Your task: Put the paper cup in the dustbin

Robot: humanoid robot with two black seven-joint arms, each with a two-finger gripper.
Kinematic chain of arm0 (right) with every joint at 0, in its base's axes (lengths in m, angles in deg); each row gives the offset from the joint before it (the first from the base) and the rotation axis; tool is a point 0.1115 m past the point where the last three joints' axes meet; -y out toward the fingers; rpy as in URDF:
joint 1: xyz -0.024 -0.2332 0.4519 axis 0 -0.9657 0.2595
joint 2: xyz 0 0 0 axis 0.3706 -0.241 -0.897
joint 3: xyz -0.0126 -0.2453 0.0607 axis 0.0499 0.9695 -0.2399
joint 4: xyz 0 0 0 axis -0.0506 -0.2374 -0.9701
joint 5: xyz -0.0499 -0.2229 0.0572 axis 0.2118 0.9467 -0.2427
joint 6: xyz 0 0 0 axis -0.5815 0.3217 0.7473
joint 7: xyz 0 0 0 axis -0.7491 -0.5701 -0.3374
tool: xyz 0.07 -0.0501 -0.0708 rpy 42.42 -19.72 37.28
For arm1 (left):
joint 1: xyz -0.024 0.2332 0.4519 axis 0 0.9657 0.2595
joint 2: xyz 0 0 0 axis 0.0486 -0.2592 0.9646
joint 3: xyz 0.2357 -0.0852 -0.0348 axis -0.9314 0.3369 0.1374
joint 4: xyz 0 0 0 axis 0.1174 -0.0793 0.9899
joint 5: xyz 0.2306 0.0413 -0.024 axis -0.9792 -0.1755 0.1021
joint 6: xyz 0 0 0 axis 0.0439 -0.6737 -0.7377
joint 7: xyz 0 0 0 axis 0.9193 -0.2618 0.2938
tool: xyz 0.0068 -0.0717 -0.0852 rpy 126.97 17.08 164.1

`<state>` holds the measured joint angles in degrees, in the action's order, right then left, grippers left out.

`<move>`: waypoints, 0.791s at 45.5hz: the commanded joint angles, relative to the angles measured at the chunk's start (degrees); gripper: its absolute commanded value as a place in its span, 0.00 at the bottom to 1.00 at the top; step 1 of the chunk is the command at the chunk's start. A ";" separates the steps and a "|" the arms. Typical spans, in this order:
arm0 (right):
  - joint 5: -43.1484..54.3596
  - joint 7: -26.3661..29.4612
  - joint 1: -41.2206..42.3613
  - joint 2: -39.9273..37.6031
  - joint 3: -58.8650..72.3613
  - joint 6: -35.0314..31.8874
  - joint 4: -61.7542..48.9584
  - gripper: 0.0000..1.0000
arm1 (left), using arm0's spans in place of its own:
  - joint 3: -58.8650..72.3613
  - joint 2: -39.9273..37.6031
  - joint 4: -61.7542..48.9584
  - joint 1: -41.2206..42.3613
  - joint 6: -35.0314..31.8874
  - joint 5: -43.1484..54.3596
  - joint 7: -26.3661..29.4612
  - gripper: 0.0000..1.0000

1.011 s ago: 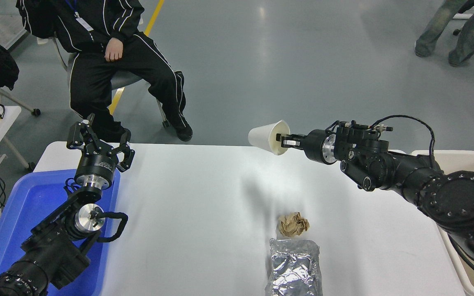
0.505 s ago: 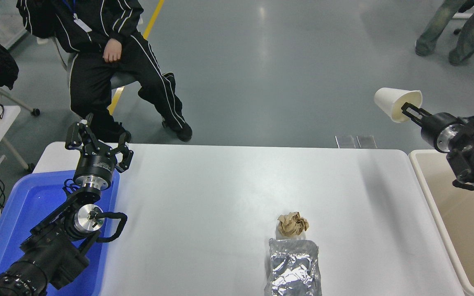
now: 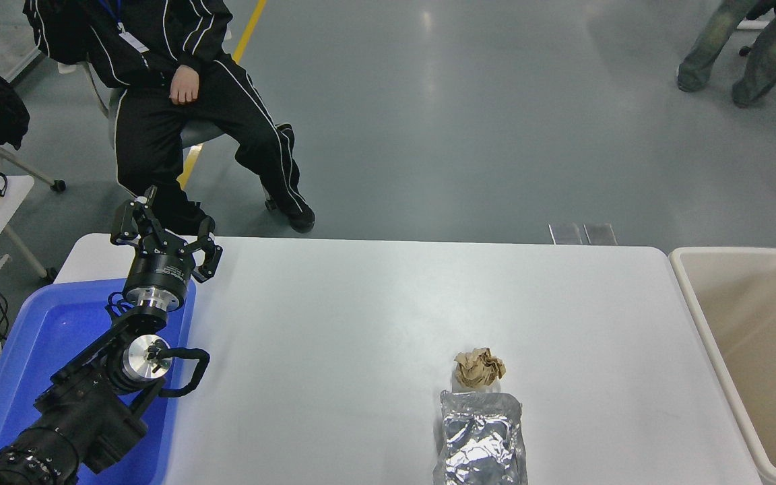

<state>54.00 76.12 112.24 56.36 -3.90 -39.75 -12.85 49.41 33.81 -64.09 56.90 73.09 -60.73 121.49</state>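
Left gripper (image 3: 162, 236) is sitting parked over the blue tub (image 3: 38, 350), fingers spread apart. Beige dustbin (image 3: 711, 323) is standing against the table's (image 3: 334, 337) right end. Crumpled brown paper ball (image 3: 479, 368) is touching the foil pouch (image 3: 481, 438).

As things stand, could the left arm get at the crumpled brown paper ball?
Probably yes: the left claw is parked far left, and only bare table lies between it and the paper ball.

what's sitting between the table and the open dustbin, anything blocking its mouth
Nothing visible does. The dustbin stands open just past the table's right edge, and the part of its inside in view looks bare. The paper cup and right claw are out of view, so their path cannot be judged.
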 commanded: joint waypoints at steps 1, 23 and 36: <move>-0.29 4.81 -6.55 -1.00 -1.71 0.28 0.04 0.00 | 0.00 0.01 0.00 0.00 0.00 0.01 0.00 1.00; -0.29 4.55 -9.98 8.23 -2.50 0.98 0.40 0.00 | 0.00 0.01 0.00 0.00 0.00 0.01 0.00 1.00; -0.38 4.46 -9.98 8.32 -2.50 4.58 0.48 0.40 | 0.00 0.01 0.00 0.00 0.00 0.01 0.00 1.00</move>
<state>53.66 80.53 102.54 63.92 -6.30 -38.11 -12.47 49.41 33.82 -64.08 56.89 73.09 -60.72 121.49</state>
